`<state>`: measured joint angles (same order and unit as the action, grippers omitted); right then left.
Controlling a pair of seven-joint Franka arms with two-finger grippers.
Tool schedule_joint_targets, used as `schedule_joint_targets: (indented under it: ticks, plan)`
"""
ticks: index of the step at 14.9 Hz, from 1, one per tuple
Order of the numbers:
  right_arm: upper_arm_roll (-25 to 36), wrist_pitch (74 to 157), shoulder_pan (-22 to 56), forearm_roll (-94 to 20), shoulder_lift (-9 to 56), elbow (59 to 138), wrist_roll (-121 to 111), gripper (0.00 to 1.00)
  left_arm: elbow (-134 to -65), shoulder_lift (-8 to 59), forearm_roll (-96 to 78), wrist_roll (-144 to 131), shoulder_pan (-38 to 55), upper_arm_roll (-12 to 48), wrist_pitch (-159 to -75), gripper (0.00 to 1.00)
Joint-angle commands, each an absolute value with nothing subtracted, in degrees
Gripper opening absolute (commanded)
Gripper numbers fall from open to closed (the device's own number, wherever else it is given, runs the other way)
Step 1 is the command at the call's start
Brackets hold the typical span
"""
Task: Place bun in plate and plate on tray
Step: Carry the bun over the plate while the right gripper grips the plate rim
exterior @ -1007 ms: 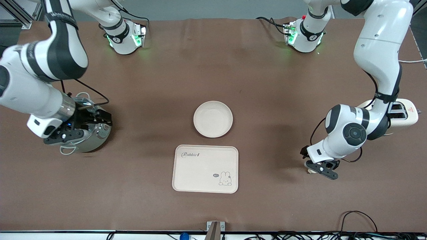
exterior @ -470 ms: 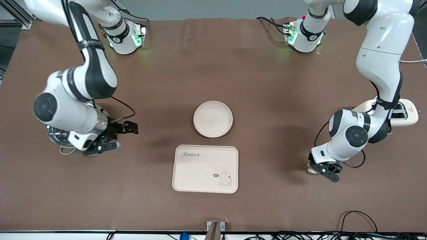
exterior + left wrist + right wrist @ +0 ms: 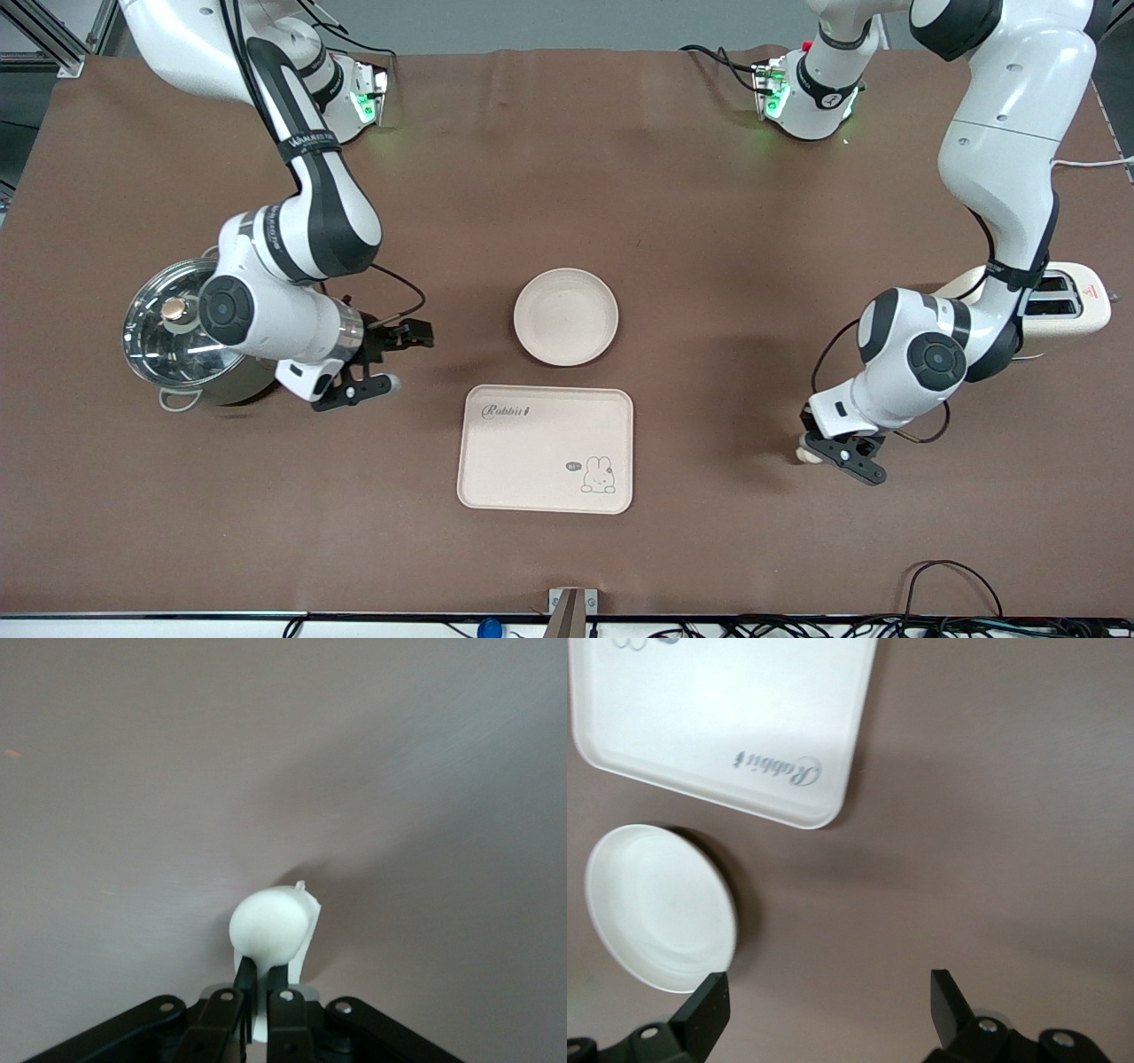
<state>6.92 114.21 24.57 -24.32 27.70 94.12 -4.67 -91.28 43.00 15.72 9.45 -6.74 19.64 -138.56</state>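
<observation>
My left gripper (image 3: 819, 454) is shut on the bun (image 3: 806, 455), a small cream-white lump, low over bare table toward the left arm's end. In the left wrist view the fingers (image 3: 251, 979) pinch the bun (image 3: 270, 926). The round cream plate (image 3: 565, 316) sits mid-table with nothing in it. The tray (image 3: 546, 448), with "Rabbit" lettering, lies just nearer the camera than the plate. My right gripper (image 3: 394, 359) is open and holds nothing, over bare table between a pot and the plate. The right wrist view shows the gripper (image 3: 828, 988), the plate (image 3: 660, 908) and the tray (image 3: 726, 718).
A steel pot with a glass lid (image 3: 182, 332) stands at the right arm's end. A cream toaster (image 3: 1067, 306) stands at the left arm's end, partly covered by the left arm. Cables run along the table edge nearest the camera.
My right arm has swung from over the pot toward the plate, and the pot's lid now shows. My left gripper has shifted slightly toward the tray with the bun in it.
</observation>
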Motion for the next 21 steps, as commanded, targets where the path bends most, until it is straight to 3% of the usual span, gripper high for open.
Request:
schedule_joint_targets:
  ticks: [1,4,10,12,13,14,21]
  plan:
    - [6.33,114.17,25.22,-27.86,29.61,93.69,-5.27,1.0,-91.49,38.07,13.89,-9.4,-6.07,25.81,-128.88,0.05]
    - [6.15,114.35,27.24,-28.21,31.9,93.69,-5.36,0.91,-91.06,37.88,13.97,-34.28,-3.36,33.9,-124.98,0.06]
    - [5.98,115.31,30.58,-33.48,34.8,93.87,-5.36,0.85,-90.09,40.69,14.59,-68.7,12.03,34.19,-130.85,0.08]
    - [5.89,115.93,31.02,-34.8,35.94,93.87,-5.36,0.8,-90.26,42.18,14.68,-73.02,13.79,34.1,-132.62,0.23]
    - [5.89,116.01,31.29,-35.33,36.3,93.87,-5.36,0.78,-90.26,42.62,14.68,-74.08,14.41,34.01,-133.06,0.53]
    - [5.63,116.62,31.46,-35.77,36.73,93.87,-5.36,0.76,-90.26,42.89,15.03,-74.53,14.41,34.01,-133.76,0.99]
    - [3.08,122.6,32.86,-38.14,39.72,93.87,-5.36,0.59,-90.26,43.07,16.7,-78.04,15.29,34.01,-134.21,1.0]
